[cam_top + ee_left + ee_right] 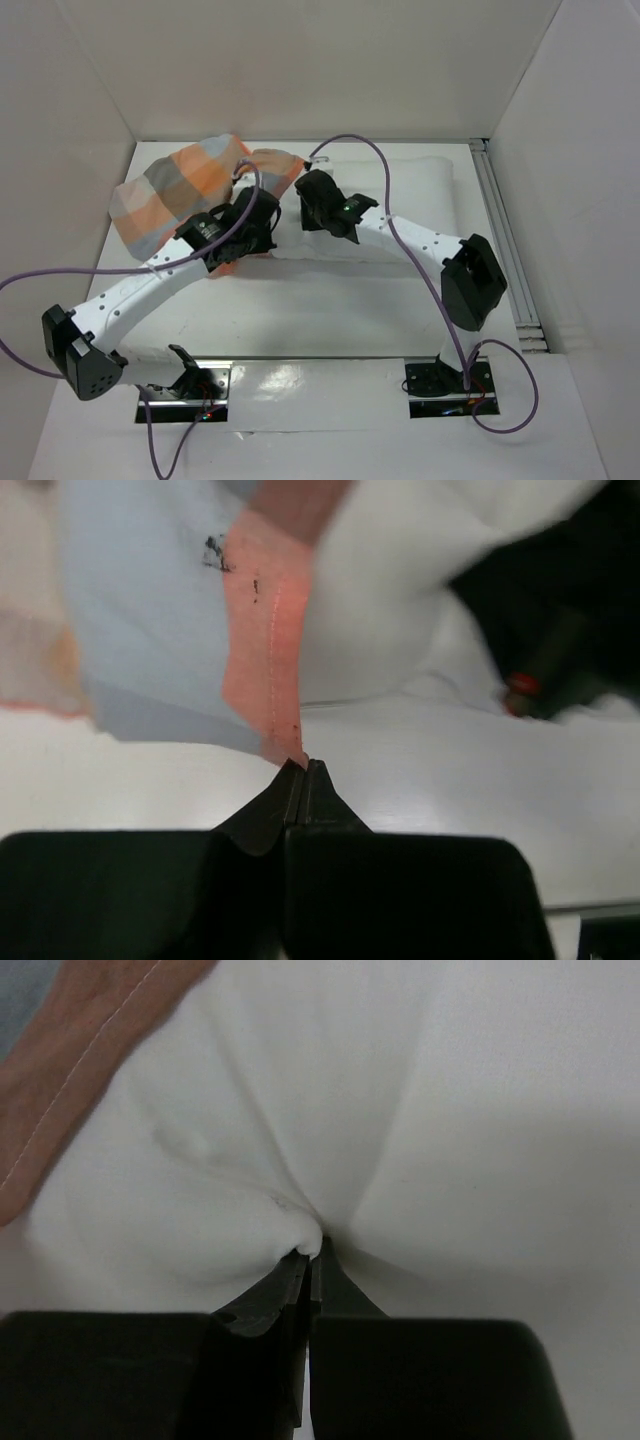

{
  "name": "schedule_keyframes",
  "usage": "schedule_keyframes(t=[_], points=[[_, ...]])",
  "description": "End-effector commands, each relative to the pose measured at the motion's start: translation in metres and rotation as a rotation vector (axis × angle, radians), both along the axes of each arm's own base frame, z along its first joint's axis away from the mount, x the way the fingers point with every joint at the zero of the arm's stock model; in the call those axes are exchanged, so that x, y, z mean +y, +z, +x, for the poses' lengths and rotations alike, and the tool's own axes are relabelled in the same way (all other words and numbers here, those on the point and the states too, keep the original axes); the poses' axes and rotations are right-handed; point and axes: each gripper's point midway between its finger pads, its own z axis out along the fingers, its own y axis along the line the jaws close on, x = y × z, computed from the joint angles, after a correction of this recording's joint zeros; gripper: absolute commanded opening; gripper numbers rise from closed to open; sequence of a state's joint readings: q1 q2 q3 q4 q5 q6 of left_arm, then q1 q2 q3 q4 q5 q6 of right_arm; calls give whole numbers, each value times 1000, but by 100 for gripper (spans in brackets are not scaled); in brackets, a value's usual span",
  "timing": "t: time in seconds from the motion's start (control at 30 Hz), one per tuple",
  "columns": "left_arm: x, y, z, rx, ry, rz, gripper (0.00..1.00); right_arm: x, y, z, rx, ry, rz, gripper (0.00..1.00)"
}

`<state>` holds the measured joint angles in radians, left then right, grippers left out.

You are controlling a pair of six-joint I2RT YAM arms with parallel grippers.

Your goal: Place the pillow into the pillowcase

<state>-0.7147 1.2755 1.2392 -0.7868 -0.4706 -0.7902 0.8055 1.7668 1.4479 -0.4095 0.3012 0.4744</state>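
The white pillow (pixel 400 195) lies across the back of the table, its left end under the checked pillowcase (pixel 175 190). The pillowcase is orange, grey-blue and cream and is bunched at the back left. My left gripper (pixel 240 235) is shut on the pillowcase's orange hem (pixel 270 660), pinched right at the tips (pixel 304 765). My right gripper (pixel 312 195) is shut on a pinch of the pillow's white cloth (pixel 300 1225), with an orange strip of pillowcase (pixel 70 1070) at the upper left of its view.
White walls close in the table on three sides. A metal rail (pixel 505 240) runs along the right edge. Purple cables (pixel 390 190) loop over both arms. The right arm's elbow (pixel 472 280) sits in front of the pillow's right end.
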Motion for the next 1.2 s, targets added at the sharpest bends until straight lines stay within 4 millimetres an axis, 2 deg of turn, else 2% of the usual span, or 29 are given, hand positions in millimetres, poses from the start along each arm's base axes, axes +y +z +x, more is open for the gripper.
schedule_keyframes(t=[0.0, 0.07, 0.13, 0.17, 0.23, 0.27, 0.3, 0.37, 0.4, 0.47, 0.53, 0.57, 0.6, 0.63, 0.67, 0.7, 0.73, 0.8, 0.83, 0.87, 0.9, 0.93, 0.97, 1.0, 1.03, 1.07, 1.1, 1.13, 1.17], points=[[-73, 71, 12, -123, -338, -177, 0, 10, 25, 26, -54, -34, 63, 0], [-103, 109, 8, -179, -481, -290, 0, 11, 46, 42, -89, -48, 106, 0], [-112, 123, 0, -192, -560, -324, 0, 4, 57, 51, -108, -65, 131, 0], [-116, 121, -3, -182, -581, -336, 0, 6, 62, 51, -111, -56, 143, 0], [-114, 102, -10, -133, -583, -335, 0, 7, 55, 47, -91, -50, 154, 0], [-108, 61, -15, -45, -560, -296, 0, 8, 53, 43, -81, -45, 171, 0], [-103, 45, -19, -11, -537, -281, 0, 7, 31, 37, -42, -42, 164, 0], [-91, 1, -28, 86, -487, -240, 0, 10, 24, 23, 7, -31, 225, 0], [-86, -9, -32, 118, -467, -226, 0, 10, 8, 11, 36, -20, 230, 0], [-80, -12, -37, 151, -449, -207, 4, 11, 13, -5, 37, -5, 267, 0], [-75, 1, -34, 121, -446, -186, 27, 8, 13, -17, 45, 6, 260, 0], [-74, 20, -31, 91, -445, -183, 62, -1, 22, -17, 21, -14, 245, 2], [-71, 31, -27, 62, -446, -165, 77, -7, 23, -23, 23, -10, 200, 21], [-70, 43, -25, 36, -446, -160, 86, -17, 30, -20, -4, -38, 169, 36], [-63, 69, -17, -23, -432, -149, 95, -27, 46, -22, -35, -40, 143, 64], [-65, 78, -12, -36, -423, -146, 93, -33, 56, -21, -56, -62, 137, 64], [-61, 87, -6, -59, -421, -127, 86, -45, 66, -16, -98, -94, 94, 82], [-55, 103, 21, -106, -365, -97, 67, -63, 91, -12, -147, -131, 55, 93], [-51, 105, 33, -117, -339, -77, 56, -81, 98, -2, -177, -179, 9, 95], [-43, 120, 49, -150, -302, -65, 56, -93, 104, 4, -191, -206, -16, 98], [-42, 121, 63, -155, -284, -50, 56, -106, 108, 9, -197, -235, -46, 100], [-38, 97, 85, -100, -222, 17, 65, -134, 118, 24, -218, -307, -62, 100], [-35, 95, 100, -101, -189, 37, 70, -149, 117, 33, -208, -342, -69, 100], [-33, 105, 115, -128, -155, 46, 72, -163, 116, 43, -200, -365, -76, 100], [-21, 102, 131, -134, -87, 105, 75, -179, 117, 49, -191, -396, -72, 100], [-27, 76, 148, -87, -82, 158, 78, -208, 115, 62, -177, -448, -71, 100], [-21, 68, 156, -69, -58, 190, 82, -222, 111, 68, -160, -461, -73, 100], [-22, 77, 168, -103, -38, 203, 82, -236, 110, 72, -150, -481, -60, 100], [-17, 69, 175, -88, -25, 231, 82, -266, 102, 78, -120, -539, -62, 100]])
